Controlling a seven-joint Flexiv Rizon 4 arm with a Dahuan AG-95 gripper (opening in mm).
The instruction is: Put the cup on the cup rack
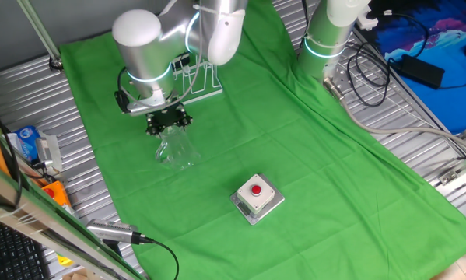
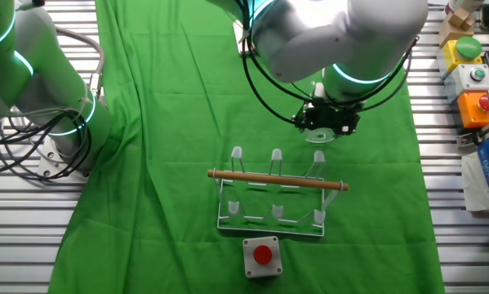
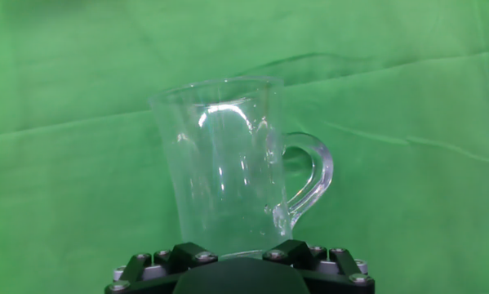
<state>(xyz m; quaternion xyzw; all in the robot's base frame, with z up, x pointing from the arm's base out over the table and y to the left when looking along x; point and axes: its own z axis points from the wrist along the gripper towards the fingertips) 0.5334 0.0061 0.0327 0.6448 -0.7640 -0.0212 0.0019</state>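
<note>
The cup [image 3: 228, 163] is clear glass with a side handle on its right in the hand view. Its near end sits between the two black finger blocks of my gripper [image 3: 240, 249], which is shut on it. From one fixed view the cup [image 1: 176, 148] hangs below the gripper [image 1: 169, 122], just over the green cloth. In the other fixed view only a sliver of the cup [image 2: 319, 135] shows under the gripper [image 2: 327, 120]. The cup rack [image 2: 277, 192], white wire with a wooden top bar, stands a short way from the gripper. In one fixed view the arm partly hides the cup rack [image 1: 201, 82].
A box with a red button [image 1: 257, 197] sits on the green cloth [image 1: 310, 155], close beside the rack's base in the other fixed view [image 2: 262, 256]. A second arm's base [image 1: 326, 39] and cables stand at the cloth's edge. Control boxes [image 2: 473, 73] lie off the cloth.
</note>
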